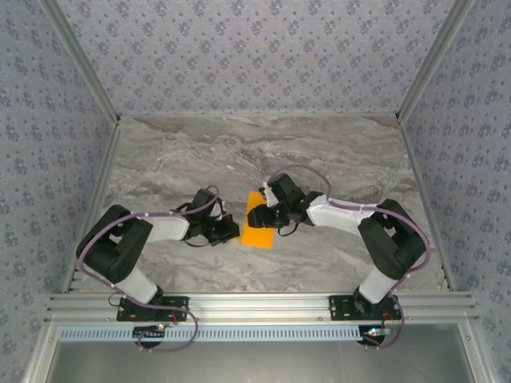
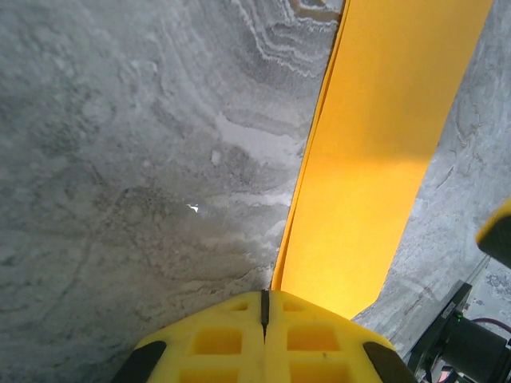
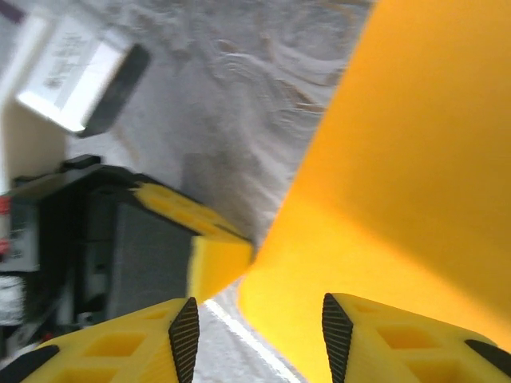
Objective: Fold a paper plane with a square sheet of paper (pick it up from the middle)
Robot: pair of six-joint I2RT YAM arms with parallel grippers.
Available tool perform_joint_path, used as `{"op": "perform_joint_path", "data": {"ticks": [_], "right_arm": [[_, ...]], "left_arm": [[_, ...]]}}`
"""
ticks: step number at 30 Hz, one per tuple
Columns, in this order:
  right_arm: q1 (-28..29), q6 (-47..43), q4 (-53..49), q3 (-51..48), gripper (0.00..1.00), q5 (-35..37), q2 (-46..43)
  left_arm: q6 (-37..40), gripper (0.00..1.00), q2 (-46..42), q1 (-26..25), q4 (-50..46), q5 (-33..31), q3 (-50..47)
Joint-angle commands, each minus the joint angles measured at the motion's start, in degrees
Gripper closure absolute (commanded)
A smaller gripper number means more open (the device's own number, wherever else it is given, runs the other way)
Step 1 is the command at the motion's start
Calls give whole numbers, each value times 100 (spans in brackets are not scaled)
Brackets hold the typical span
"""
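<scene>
Mid-table, left gripper (image 2: 265, 299) pinches the folded orange paper (image 2: 375, 159) by its edge, right gripper (image 3: 255, 323) spread; unsupported, the fold could spring open

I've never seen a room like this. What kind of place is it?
Probably a robot test booth, not a home: two black arms bolted to a metal rail, a marble-look table, patterned panels boxing it in.
</scene>
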Motion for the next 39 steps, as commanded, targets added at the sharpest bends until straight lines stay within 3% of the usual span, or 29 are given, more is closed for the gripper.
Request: {"op": "perform_joint_path", "data": {"ticks": [1,7,22,39], "right_arm": [[-36,-153,-825,66,52,865,108],[-30,-194,-898,232,57,758,547],[-38,-108,-887,227,59,690,910],[-29,-90,-871,217,59,622,1046]], "left_arm": [[71,100,234,-80,-7,-52,-118],[53,100,140,-83,61,44,-100],[283,97,-83,-199,-150,225,131],[246,77,-260,-202,292,255,169]]}}
